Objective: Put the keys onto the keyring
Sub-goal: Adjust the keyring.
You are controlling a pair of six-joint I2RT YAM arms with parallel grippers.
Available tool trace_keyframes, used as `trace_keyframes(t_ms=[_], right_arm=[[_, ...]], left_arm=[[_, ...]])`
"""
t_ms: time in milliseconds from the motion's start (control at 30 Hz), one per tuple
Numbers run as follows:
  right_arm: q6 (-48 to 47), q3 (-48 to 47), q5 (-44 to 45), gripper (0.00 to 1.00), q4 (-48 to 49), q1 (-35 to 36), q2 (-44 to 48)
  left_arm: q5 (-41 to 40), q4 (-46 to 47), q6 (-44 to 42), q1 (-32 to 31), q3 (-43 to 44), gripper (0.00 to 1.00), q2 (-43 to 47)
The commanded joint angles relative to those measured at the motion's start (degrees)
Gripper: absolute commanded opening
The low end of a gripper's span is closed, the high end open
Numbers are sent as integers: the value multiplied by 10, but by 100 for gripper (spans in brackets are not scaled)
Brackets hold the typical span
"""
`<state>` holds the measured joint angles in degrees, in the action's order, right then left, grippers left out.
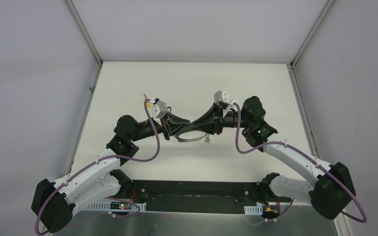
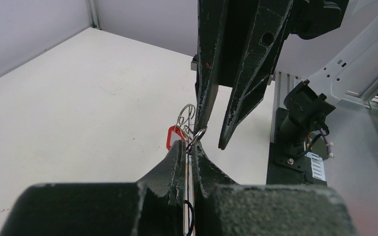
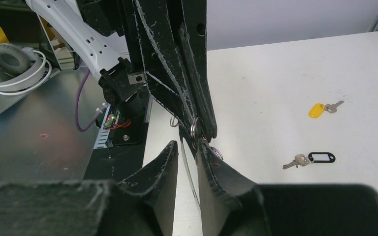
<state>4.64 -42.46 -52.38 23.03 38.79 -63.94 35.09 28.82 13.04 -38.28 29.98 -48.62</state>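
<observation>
**Thin keyring held aloft, ready for threading**

Suspended between the two arms, well clear of the table, drooping below the meeting fingertips. Clamped near its top by the left gripper, fingers pressed together on the wire, right beside a small ring. Straddled from the opposite side by the right gripper, jaws apart with the wire running through the gap, apparently without pinching anything. Lying flat on the table, well apart from the loop: yellow-tagged key and, nearer, black-tagged key. No green-tagged key to be seen. Only a red piece dangling by the wire, too unclear to identify.

Probably at the stage of steadying or opening the loop, with no key visibly threaded yet. Keep the left pinch firm and motionless. Bring the right fingers together squarely on the wire just beside the left tips, not on the small ring. Avoid twisting, since wire this thin and springy would likely slip or flick out. Only then work an end free for the first key.
</observation>
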Motion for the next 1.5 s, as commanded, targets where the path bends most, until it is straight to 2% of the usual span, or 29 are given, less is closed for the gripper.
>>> trace_keyframes(t_ms=[0,233,400,533,633,700,800,1033,1100,1200,1333,1467], right_arm=[[10,-28,-18,25,45,8,-9],[5,-32,-17,41,47,12,-9],[2,-29,-8,41,44,14,-5],[0,-32,0,31,34,13,-9],[0,-36,3,21,29,14,-14],[1,-40,5,10,24,15,-16],[-2,-44,10,0,14,14,-16],[-19,-45,31,0,-23,14,-3],[-30,-47,36,0,-44,14,3],[-43,-53,46,0,-88,14,12],[-83,-63,49,0,-148,14,19],[-96,-66,41,0,-177,14,23]], left_arm=[[14,41,11,-5,7,0,5],[10,30,10,-5,9,0,5],[9,28,12,-5,10,0,4],[9,28,15,-5,11,0,2],[10,27,16,-5,12,0,2],[11,25,16,-5,12,0,2],[11,21,16,-5,12,0,3],[14,-15,5,-5,19,1,13],[18,-48,-11,-5,30,18,21],[28,-125,-42,-5,54,38,39],[36,-234,-89,-5,94,53,67],[40,-335,-125,-5,140,58,85]])
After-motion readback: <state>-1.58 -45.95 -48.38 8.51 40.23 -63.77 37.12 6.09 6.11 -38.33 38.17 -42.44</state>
